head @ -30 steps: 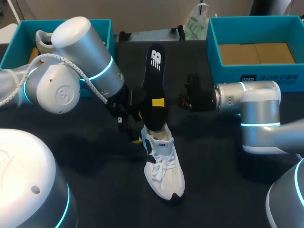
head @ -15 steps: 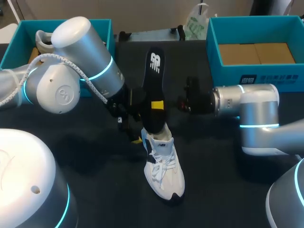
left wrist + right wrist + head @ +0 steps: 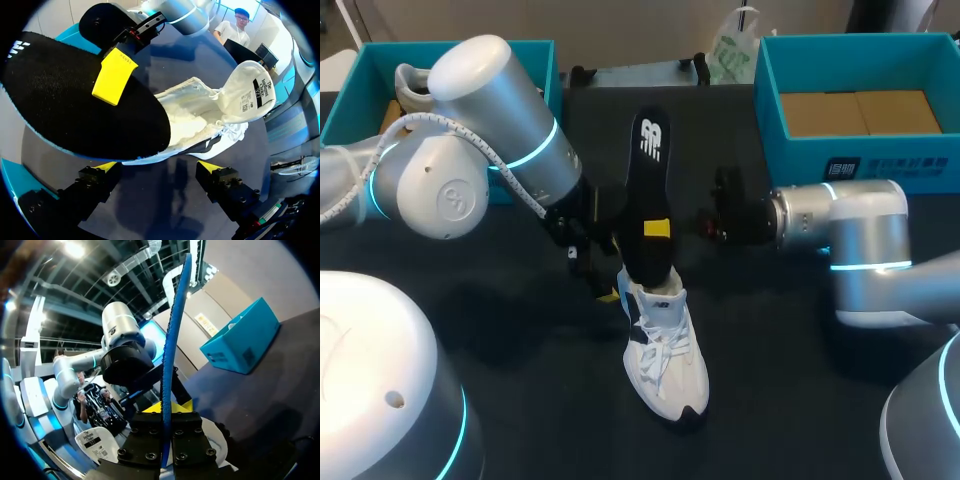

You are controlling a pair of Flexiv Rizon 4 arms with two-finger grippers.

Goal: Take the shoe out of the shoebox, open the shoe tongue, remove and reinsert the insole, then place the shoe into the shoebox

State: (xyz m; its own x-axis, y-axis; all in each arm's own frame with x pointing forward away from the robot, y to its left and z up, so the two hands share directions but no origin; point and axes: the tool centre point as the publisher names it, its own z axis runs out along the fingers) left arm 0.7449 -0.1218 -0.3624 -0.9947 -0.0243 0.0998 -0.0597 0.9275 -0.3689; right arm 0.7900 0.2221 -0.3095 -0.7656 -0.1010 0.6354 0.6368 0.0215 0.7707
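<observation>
Table: a dark matte tabletop [image 3: 780, 340], and all the action sits around its middle.
Left arm: the bulky silver left arm [image 3: 490, 130] with a cyan light ring comes in from the left. Its wrist dips down at the far-left side of the shoe.
Right arm: the silver right arm [image 3: 850, 225] lies level, coming in from the right toward the centre.
Right box: an open teal cardboard shoebox [image 3: 765, 100] at the far right, with a brown card liner [image 3: 860, 112] inside.
Left box: a second teal shoebox [image 3: 345, 110] at the far left, partly behind the left arm. A pale shoe [image 3: 408, 85] peeks out of it.
Shoe: the white lace-up sneaker [image 3: 665, 360] is out on the table, near of centre, toe pointing near, well apart from both boxes. Its tongue [image 3: 250, 92] is folded open.
Insole: the long black foam insole [image 3: 648, 170], blue underneath, has one end in the sneaker's mouth. The rest rises up and away toward the far side.
Right gripper: the right gripper [image 3: 657, 228] is pinching the insole. One yellow pad [image 3: 115, 75] lies flat on the black face, and the blue edge runs between the fingers.
Left gripper: the left gripper [image 3: 159, 167] has its fingers spread wide, with the sneaker's heel side just ahead of them.
</observation>
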